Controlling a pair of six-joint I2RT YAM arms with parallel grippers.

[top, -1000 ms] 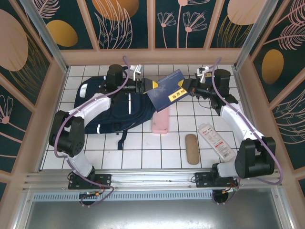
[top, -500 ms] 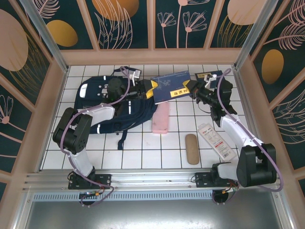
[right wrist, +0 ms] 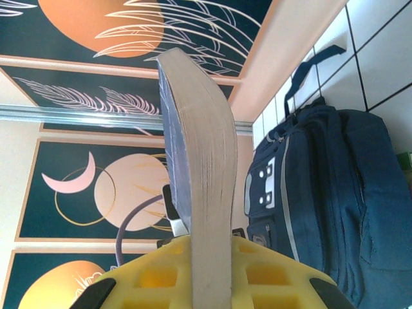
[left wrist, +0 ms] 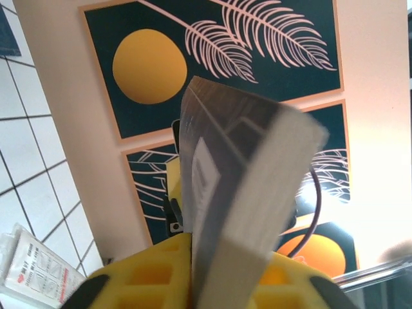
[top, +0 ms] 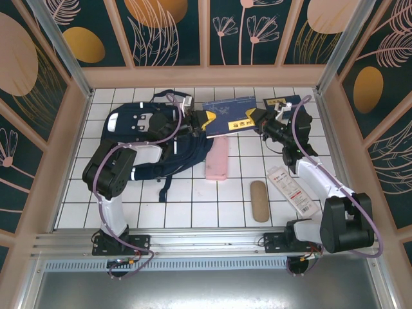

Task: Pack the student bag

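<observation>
Coordination is the crux: left gripper (left wrist: 207,273) and right gripper (right wrist: 210,267) each clamp an end of the blue book (top: 228,116) at the right edge of the student bag (top: 151,138), lying rear-left on the tiled table (top: 193,199), so both should move bagward together.

No text reads fully in any view. We log print on two items.

Blue book (top: 228,116), clamped between the left hand (top: 206,119) and the right hand (top: 252,117): a yellow strip (top: 239,121) on the cover carries dark characters, too small to read. From the left wrist, the cover just above that hand shows a pale label (left wrist: 205,168), blurred.

White packet (top: 291,188) on the tabletop (top: 193,199), back toward the base from the right hand: red and dark print, unreadable. From the left wrist it shows line drawings and small rows of type, illegible.
</observation>
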